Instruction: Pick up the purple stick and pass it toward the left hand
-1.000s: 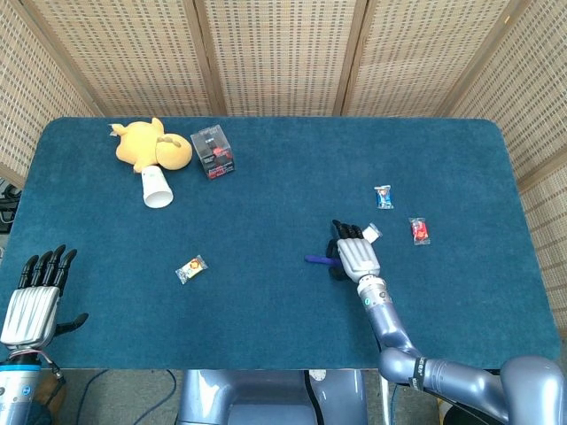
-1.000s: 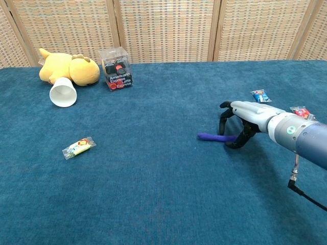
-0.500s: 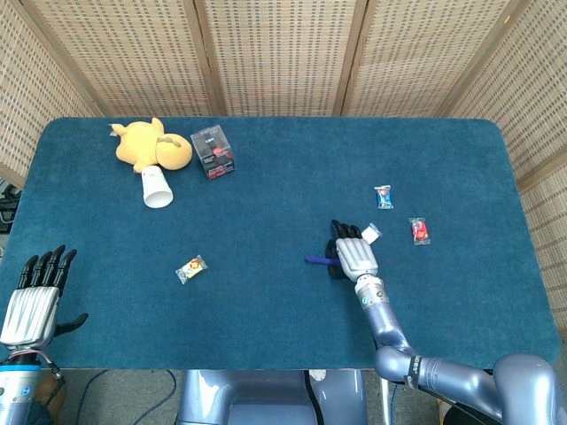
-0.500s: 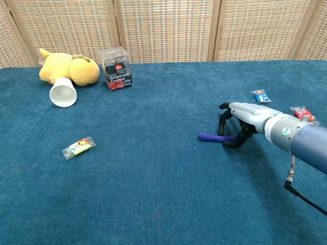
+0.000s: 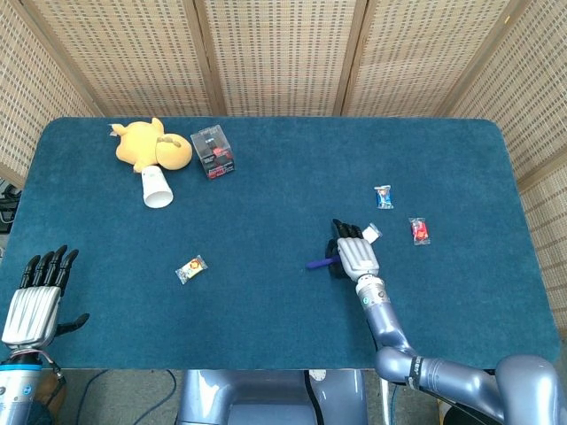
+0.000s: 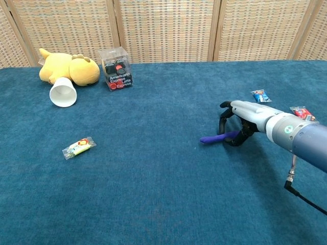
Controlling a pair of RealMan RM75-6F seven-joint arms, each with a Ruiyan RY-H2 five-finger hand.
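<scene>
The purple stick (image 6: 213,138) lies right of the table's centre, its right end tipped up off the blue cloth; the head view shows it as a short purple bar (image 5: 318,262). My right hand (image 6: 246,121) is curled over that raised end, and its dark fingers (image 6: 224,120) and thumb pinch the stick. From above, the same hand (image 5: 354,253) hides only the stick's right end. At the table's near left corner my left hand (image 5: 34,299) rests empty with its fingers straight, far from the stick. The chest view does not show it.
A yellow plush toy (image 5: 151,149), a tipped white cup (image 5: 157,188) and a clear box (image 5: 213,152) sit at the back left. Wrapped sweets lie scattered: one (image 5: 190,268) left of centre, others (image 5: 383,197) (image 5: 419,230) just beyond my right hand.
The stick lay flat on the cloth before. Now its right end is tipped up in my right hand's fingers and the whole stick has shifted slightly right. My left hand has not moved.
</scene>
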